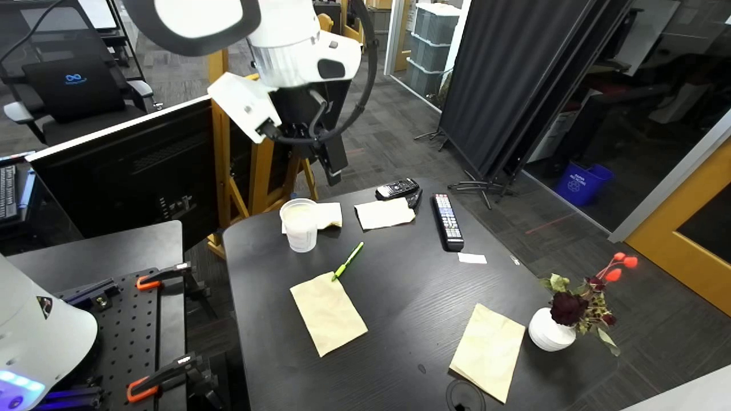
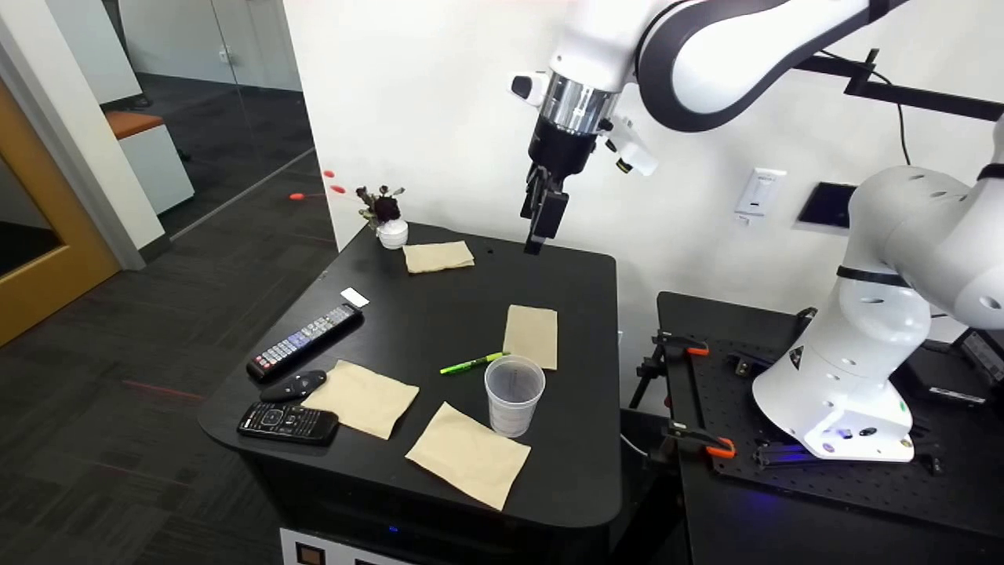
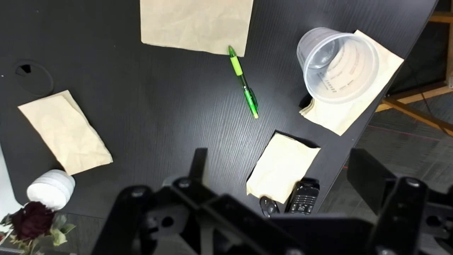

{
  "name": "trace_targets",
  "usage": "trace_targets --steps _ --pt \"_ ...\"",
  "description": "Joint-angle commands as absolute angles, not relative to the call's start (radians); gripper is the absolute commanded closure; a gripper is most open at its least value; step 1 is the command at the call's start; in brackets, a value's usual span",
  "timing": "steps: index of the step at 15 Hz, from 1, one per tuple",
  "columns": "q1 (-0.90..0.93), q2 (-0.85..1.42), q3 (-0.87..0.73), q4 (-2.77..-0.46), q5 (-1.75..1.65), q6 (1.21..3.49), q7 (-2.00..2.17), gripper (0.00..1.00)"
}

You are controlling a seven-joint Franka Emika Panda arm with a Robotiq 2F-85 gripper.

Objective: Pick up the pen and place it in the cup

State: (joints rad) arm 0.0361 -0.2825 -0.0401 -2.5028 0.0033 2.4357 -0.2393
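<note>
Green and slim, the click pen (image 3: 242,81) lies on the black bench (image 3: 170,88) in the wrist view, its tip over the edge of a tan napkin (image 3: 194,24). The hand (image 3: 279,156) has its fingers spread wide and holds nothing. Gripping near the tip could catch the napkin too; closing off-centre could roll or spin so thin a barrel.

In an exterior view the translucent plastic cup (image 2: 512,408) stands upright. Carried too low, the pen could knock it over; released too flat, lie across its rim. Here rim and pen seem to meet; the wrist view shows them apart.

In an exterior view the gap between the fingers cannot be judged, but the long black remote control (image 1: 448,222), missing from the wrist view, shows in full.
</note>
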Motion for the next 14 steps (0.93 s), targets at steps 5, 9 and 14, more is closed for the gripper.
trace_targets --steps 5,9,14 --pt "0.036 -0.271 -0.044 -2.504 0.005 2.443 -0.250 0.00" --pt "0.037 -0.239 -0.049 -2.515 -0.012 2.519 -0.288 0.00" --pt "0.048 -0.134 -0.068 -2.517 0.032 2.613 -0.404 0.00"
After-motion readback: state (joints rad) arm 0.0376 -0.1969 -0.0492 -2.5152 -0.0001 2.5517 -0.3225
